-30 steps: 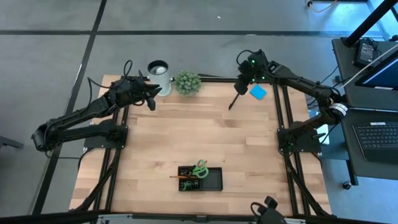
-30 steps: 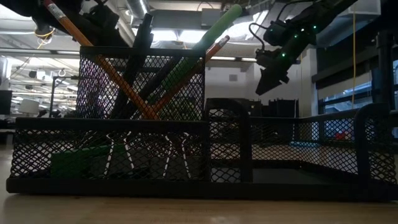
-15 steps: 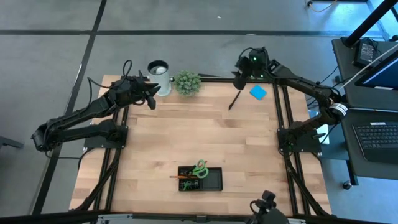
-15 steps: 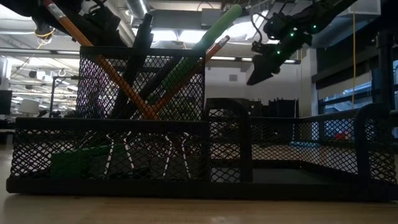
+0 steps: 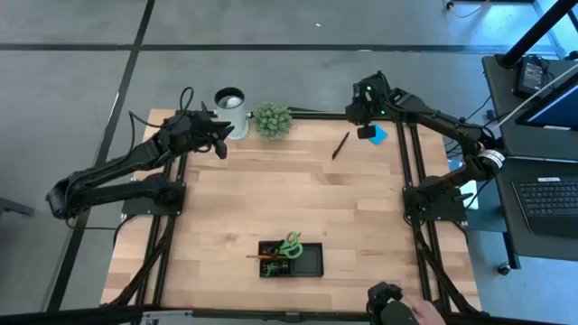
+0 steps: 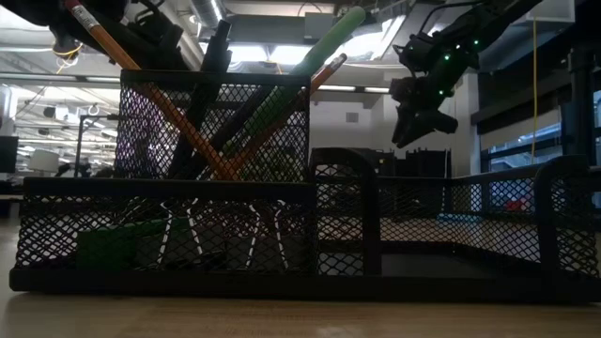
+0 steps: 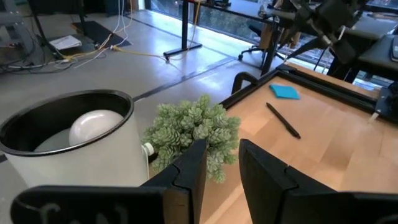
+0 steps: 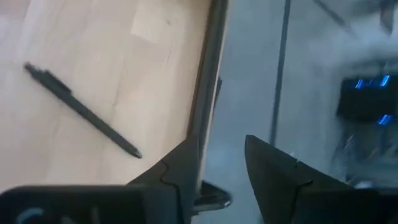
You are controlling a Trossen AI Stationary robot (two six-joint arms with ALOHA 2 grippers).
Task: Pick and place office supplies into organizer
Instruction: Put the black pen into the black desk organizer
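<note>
While the right gripper (image 5: 366, 132) hangs empty with a small gap between its fingers at the table's far right corner, the black pen (image 5: 340, 145) lies loose nearby. A bump could roll it away. The organizer (image 5: 291, 259) sits at the near edge.

A grey concrete floor (image 5: 298, 27), crossed by dark lines, is seen around the wooden bench (image 5: 271, 199). A desk with a laptop (image 5: 551, 194) is placed at one side. Ceiling lights (image 6: 254, 53) and large windows (image 6: 512, 150) are seen behind; cables (image 7: 93, 46) are strewn across the floor.
</note>
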